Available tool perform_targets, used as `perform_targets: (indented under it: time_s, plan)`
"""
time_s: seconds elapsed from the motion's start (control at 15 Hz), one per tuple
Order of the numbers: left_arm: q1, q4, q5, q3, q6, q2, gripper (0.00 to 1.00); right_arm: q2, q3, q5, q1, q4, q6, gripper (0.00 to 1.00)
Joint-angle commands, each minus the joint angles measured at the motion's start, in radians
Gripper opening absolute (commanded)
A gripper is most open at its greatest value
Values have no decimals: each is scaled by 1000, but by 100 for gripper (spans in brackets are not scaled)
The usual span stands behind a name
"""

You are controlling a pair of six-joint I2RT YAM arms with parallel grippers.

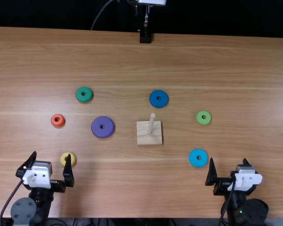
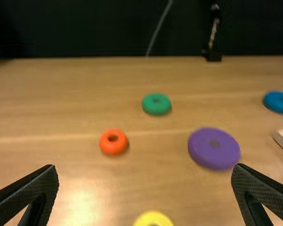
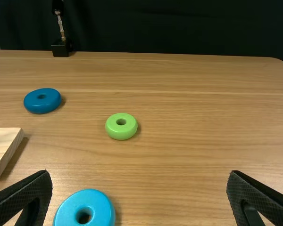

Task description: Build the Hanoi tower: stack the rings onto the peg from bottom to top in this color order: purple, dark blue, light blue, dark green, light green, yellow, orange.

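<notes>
While the table (image 1: 254, 66) lies before the open left gripper (image 1: 51, 156) and open right gripper (image 1: 228, 160), seven rings surround a wooden peg (image 1: 151, 123).
Flat on the wood: the purple ring (image 1: 96, 128), then dark blue (image 1: 153, 99), light blue (image 1: 193, 158), dark green (image 1: 79, 95), light green (image 1: 199, 118), yellow (image 1: 65, 155) and orange (image 1: 54, 121).

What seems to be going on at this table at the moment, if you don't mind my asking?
Nothing is being handled right now: the left gripper and the right gripper both have their jaws open and empty at the near side of the table. The wooden peg stands bare on its base, and all seven rings lie flat around it, purple nearest on its left. The tower is meant to begin with that purple ring, so stacking has yet to start.
</notes>
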Motion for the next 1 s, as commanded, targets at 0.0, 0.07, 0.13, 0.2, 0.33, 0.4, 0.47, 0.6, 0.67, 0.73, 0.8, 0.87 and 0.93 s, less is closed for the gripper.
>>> perform_targets:
  time_s: [0.0,0.07,0.13,0.2,0.33,0.4,0.47,0.6,0.67,0.73,0.8,0.87,0.93]
  plan:
    - [-34,50,-59,92,1,86,100,-17,-76,11,1,-33,-3,100]
    - [-72,52,-83,202,5,172,100,-17,-76,13,-1,-33,-3,100]
    - [-103,39,-121,308,8,264,100,-17,-76,13,-1,-33,-3,100]
    - [-119,13,-158,411,12,359,100,-17,-76,13,-1,-33,-3,100]
    - [-176,-119,-186,605,12,549,100,-17,-76,11,-1,-33,-3,100]
    - [-202,-208,-186,708,12,676,100,-17,-76,13,-1,-33,-3,100]
    - [-233,-329,-186,817,14,808,100,-17,-76,13,-1,-33,-3,100]
    - [-279,-511,-184,989,16,991,100,-17,-76,13,-1,-33,-3,100]
    - [-294,-546,-182,1047,16,1092,100,-17,-76,11,-1,-33,-3,100]
    - [-311,-559,-184,1087,18,1192,100,-17,-76,11,-1,-33,-3,100]
    - [-322,-563,-177,1118,16,1281,100,-17,-76,11,-1,-33,-3,100]
    - [-330,-559,-171,1129,18,1365,100,-17,-76,11,1,-33,-3,100]
    - [-350,-556,-167,1133,18,1448,100,-17,-76,13,-1,-33,-3,100]
